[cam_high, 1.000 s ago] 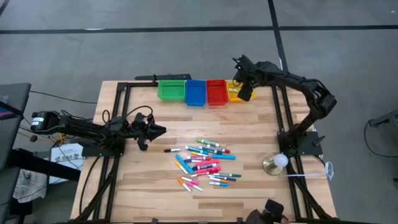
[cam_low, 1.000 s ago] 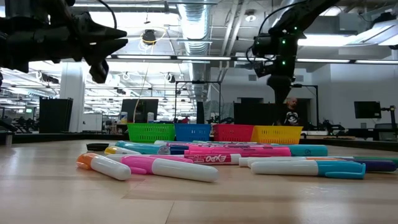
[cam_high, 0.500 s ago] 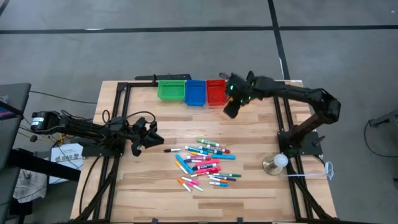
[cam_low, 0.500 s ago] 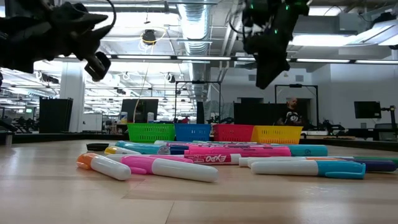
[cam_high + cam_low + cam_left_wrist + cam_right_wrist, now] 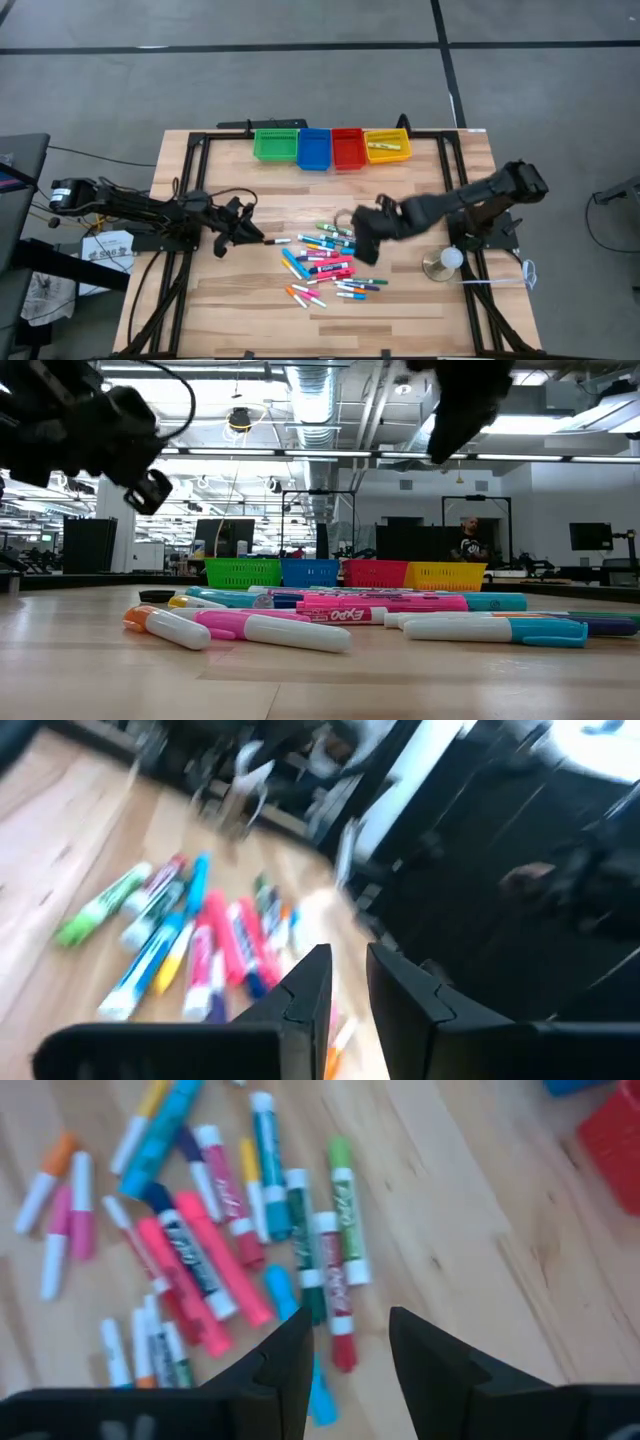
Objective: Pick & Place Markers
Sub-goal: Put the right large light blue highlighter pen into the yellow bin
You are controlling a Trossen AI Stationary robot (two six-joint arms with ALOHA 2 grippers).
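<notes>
Having swung down from the yellow bin (image 5: pixel 387 146) at upper centre, the right tool (image 5: pixel 364 243), fingers parted and empty, is arriving over the markers (image 5: pixel 328 260) strewn mid-frame on the surface (image 5: pixel 420 300), while the nearly shut left tool (image 5: pixel 243 228) is lowering at their left.

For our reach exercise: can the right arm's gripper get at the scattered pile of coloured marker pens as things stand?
Probably yes. The right gripper hangs above the pile of coloured marker pens on the wooden table, fingers parted and empty, with nothing between. The left gripper is lowering at the pile's other side, clear of its path.
</notes>
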